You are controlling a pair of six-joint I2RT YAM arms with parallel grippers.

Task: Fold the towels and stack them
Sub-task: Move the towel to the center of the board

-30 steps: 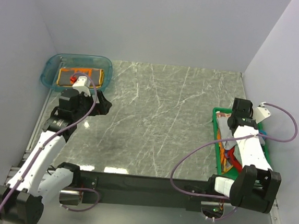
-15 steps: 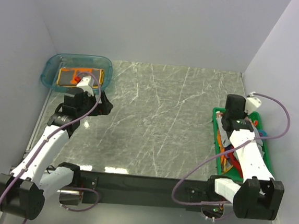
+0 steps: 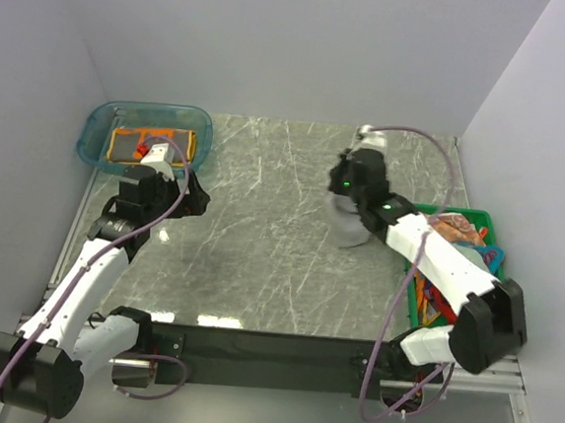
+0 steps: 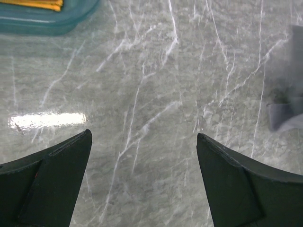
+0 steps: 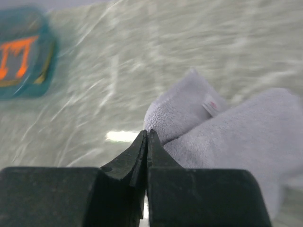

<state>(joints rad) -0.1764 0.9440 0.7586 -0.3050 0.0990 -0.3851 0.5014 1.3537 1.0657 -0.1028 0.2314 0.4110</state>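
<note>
A pale grey-white towel hangs bunched over the back middle of the marble table, with my right gripper shut on its edge. In the right wrist view the closed jaws pinch the towel, and a small label shows on it. A folded orange-brown towel lies in the teal tub at the back left. My left gripper hovers just in front of the tub, open and holding nothing. More towels lie jumbled in the green crate on the right.
The grey towel shows at the right edge of the left wrist view, and the tub's corner at its top left. Purple cables loop off both arms. Grey walls close in the table on three sides.
My right gripper shut in the crate, then swung left and back over the table with the grey-white towel hanging from it. The left arm barely moved.
</note>
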